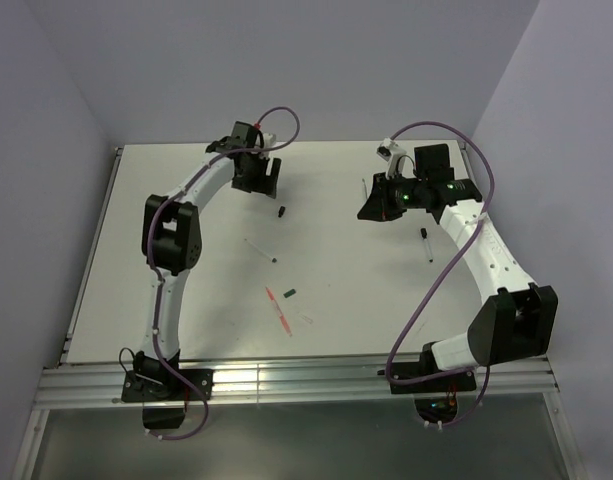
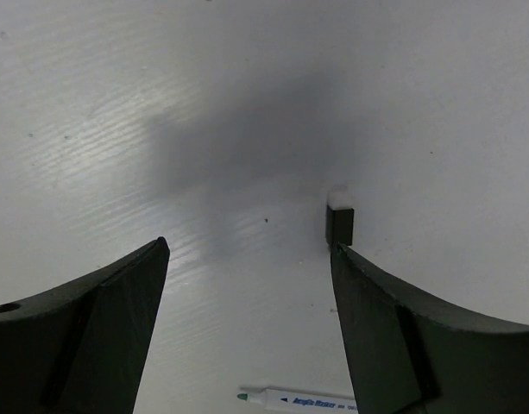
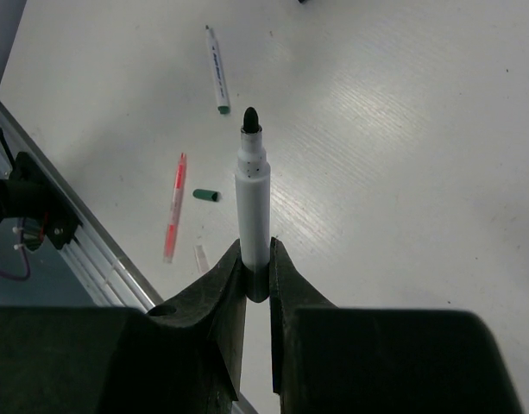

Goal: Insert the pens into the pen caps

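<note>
My right gripper (image 3: 255, 246) (image 1: 378, 200) is shut on the dark rear end of a whitish pen (image 3: 252, 194), held above the table with its black tip pointing away from me. The left gripper (image 2: 247, 246) (image 1: 258, 185) hangs open low over the table. A black pen cap (image 2: 339, 226) (image 1: 283, 211) sits right at its right fingertip (image 2: 368, 293), outside the gap. A whitish pen with a green tip (image 2: 299, 401) (image 1: 260, 248) lies in front of the black cap. The red pen (image 1: 278, 308) (image 3: 173, 207), the green cap (image 1: 289, 293) (image 3: 205, 195) and the clear cap (image 1: 306, 320) lie mid-table.
Another whitish stick with a dark end (image 1: 426, 243) shows beside the right forearm. An aluminium rail (image 1: 286, 380) runs along the near table edge. Walls close in the table at the back and on both sides.
</note>
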`<state>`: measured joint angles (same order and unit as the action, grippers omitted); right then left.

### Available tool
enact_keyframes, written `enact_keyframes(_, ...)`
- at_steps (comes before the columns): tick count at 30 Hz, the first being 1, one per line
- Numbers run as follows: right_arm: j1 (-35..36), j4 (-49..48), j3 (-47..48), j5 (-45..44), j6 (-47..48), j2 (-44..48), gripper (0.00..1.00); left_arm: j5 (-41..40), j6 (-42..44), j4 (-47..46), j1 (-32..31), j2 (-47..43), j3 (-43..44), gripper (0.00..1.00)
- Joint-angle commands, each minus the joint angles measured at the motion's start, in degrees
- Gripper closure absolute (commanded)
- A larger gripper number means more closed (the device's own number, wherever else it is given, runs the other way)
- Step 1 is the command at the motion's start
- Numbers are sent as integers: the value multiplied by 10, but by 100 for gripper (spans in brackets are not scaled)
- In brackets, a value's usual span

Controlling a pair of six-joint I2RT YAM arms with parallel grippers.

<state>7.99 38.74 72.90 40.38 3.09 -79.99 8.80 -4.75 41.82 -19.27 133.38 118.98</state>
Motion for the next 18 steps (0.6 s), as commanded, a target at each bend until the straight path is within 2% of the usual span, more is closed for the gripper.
enact_keyframes(1,0,3,16,13,9,-1,100,-20,-4,-12,-32,-22,-3,19)
enact_keyframes(7,-1,4,12,14,10,-4,100,1,-9,-16,-53,-11,-6,33)
enact_keyframes(8,0,4,12,14,10,-4,100,1,-10,-11,-55,1,0,39)
enact_keyframes(11,-1,5,11,15,11,-4,100,3,-15,10,-60,28,34,46)
enact_keyframes(18,0,6,9,17,14,-6,100,-33,-12,13,-73,43,42,48)
